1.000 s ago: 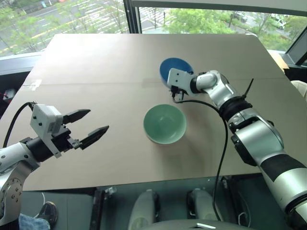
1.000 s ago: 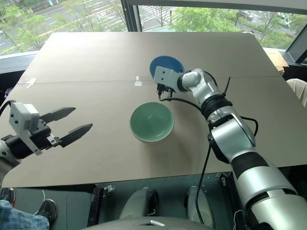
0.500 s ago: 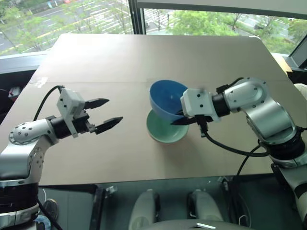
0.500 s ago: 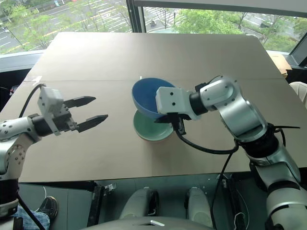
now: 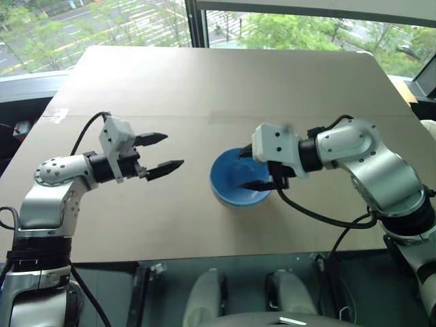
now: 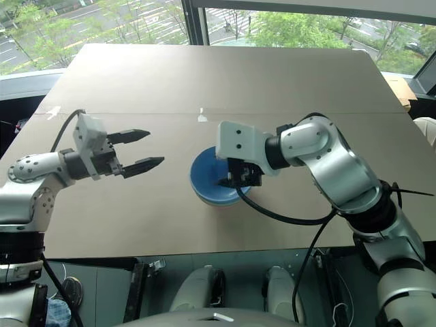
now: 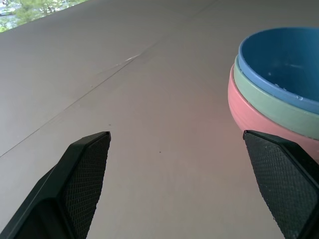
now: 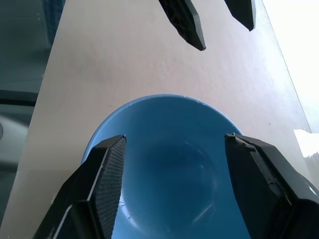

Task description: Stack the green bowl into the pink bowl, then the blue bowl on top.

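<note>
The stack stands toward the near edge of the tabletop [image 5: 102,231], about midway along it, slightly to the right. From the left wrist view its order reads plainly: the pink bowl [image 7: 249,112] at the bottom, the green bowl [image 7: 269,97] nested in it, and the blue bowl [image 7: 284,59] seated on top, rims close together and roughly level. By that look both stacking steps are done.

The right gripper [image 5: 255,170] hangs right over the blue bowl, pointing left and down. Its jaws stand apart, one finger above the near part of the rim and one above the far part, and in the right wrist view they straddle the bowl's hollow with blue showing between them. No pad is seen pressing the rim, so I judge the bowl released, not held. That pose fits a hand that only needs to lift clear without nudging the stack.

The left gripper [image 5: 158,153] sits to the left of the stack, apart from it, level and aimed at it. Its jaws are spread wide and hold nothing. It looks placed as a guard or a spare, ready if the stack slides.

The tabletop is plain, matte brown board with a faint seam running side to side across its middle and small bits of tape on that seam. Beyond its far edge are large windows with trees and a street below.
</note>
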### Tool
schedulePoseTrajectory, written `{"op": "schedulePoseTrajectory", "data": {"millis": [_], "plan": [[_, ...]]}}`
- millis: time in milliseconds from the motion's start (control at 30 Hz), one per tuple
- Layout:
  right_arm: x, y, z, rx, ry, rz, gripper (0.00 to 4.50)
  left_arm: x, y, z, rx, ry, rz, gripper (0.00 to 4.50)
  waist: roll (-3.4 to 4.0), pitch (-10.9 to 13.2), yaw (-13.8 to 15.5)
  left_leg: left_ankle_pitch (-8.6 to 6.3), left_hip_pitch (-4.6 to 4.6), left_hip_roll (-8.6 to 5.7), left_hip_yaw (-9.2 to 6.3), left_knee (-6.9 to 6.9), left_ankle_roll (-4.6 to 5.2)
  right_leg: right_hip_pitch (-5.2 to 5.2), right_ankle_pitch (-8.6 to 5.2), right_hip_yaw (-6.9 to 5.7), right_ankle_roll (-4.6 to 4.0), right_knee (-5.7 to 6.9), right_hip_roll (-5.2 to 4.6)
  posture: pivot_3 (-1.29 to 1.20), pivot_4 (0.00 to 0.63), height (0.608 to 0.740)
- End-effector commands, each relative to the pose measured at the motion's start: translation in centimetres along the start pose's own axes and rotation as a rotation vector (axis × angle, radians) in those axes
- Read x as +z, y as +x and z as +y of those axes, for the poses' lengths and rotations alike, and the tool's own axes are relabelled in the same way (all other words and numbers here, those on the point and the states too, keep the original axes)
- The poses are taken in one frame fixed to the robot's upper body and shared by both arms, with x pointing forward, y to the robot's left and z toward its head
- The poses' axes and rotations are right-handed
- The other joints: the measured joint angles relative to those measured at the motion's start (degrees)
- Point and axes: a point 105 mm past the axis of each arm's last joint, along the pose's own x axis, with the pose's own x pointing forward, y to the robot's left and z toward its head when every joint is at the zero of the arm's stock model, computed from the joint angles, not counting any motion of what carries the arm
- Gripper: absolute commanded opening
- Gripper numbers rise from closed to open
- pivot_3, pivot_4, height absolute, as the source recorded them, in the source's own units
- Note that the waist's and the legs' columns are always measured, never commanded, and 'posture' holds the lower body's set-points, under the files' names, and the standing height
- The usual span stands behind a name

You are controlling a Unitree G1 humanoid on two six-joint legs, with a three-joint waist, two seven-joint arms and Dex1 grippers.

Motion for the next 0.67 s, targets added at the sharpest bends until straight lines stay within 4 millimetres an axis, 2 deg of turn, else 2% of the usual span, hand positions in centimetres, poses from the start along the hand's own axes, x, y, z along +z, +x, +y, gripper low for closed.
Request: {"op": "schedulePoseTrajectory", "data": {"millis": [33,200,267,333,467,533,667], "plan": [[0.7,-2.7,-1.2,-0.111,0.091,-0.104,3.10,1.3,-0.1,0.0,0.030,0.068,-0.029,4.50,-0.01,0.0,0.1,0.00,0.00,0.00,0.00,0.00,0.00,0.00,0.00,0.00,0.00,0.00,0.00,0.00,0.150,0.740],[-2.8,-6.4,-2.0,-0.293,0.237,-0.183,3.10,1.1,-0.8,-1.3,0.052,0.055,-0.023,4.50,-0.05,0.0,0.3,-0.04,-0.02,0.02,-0.04,-0.01,0.06,0.07,0.00,-0.03,0.00,-0.03,-0.06,0.00,0.150,0.740],[-5.5,-7.8,-1.8,-0.365,0.264,-0.167,3.10,0.9,-1.2,-1.8,0.070,0.047,-0.023,4.50,-0.03,0.0,0.4,-0.05,-0.02,0.01,-0.04,-0.02,0.08,0.07,0.00,-0.03,0.00,-0.05,-0.07,0.00,0.150,0.740],[-9.4,-9.8,-1.5,-0.455,0.327,-0.122,3.10,0.6,-1.6,-2.1,0.106,0.024,-0.029,4.50,-0.04,0.0,0.6,-0.05,0.01,0.02,-0.04,-0.03,0.08,0.11,0.00,-0.03,0.00,-0.06,-0.07,0.00,0.150,0.740],[-13.9,-12.7,-0.1,-0.553,0.396,-0.114,3.10,-0.5,-2.6,-3.0,0.141,-0.011,-0.014,4.50,-0.02,0.0,0.7,-0.05,0.20,0.02,0.08,0.02,0.08,0.17,-0.01,0.12,0.00,-0.11,-0.08,0.00,0.150,0.740],[-14.8,-13.2,0.7,-0.553,0.395,-0.119,3.10,-0.7,-2.8,-3.3,0.149,-0.015,-0.007,4.50,-0.01,0.0,0.6,-0.04,0.33,0.05,0.11,0.02,0.07,0.22,-0.01,0.18,0.00,-0.08,-0.06,0.00,0.150,0.740],[-15.1,-13.4,1.4,-0.550,0.376,-0.162,3.10,-0.9,-3.2,-3.4,0.160,-0.016,-0.003,4.50,-0.01,0.0,0.5,-0.03,0.52,0.10,0.11,0.02,0.06,0.35,-0.01,0.23,-0.01,-0.03,0.00,0.00,0.150,0.740]]}}
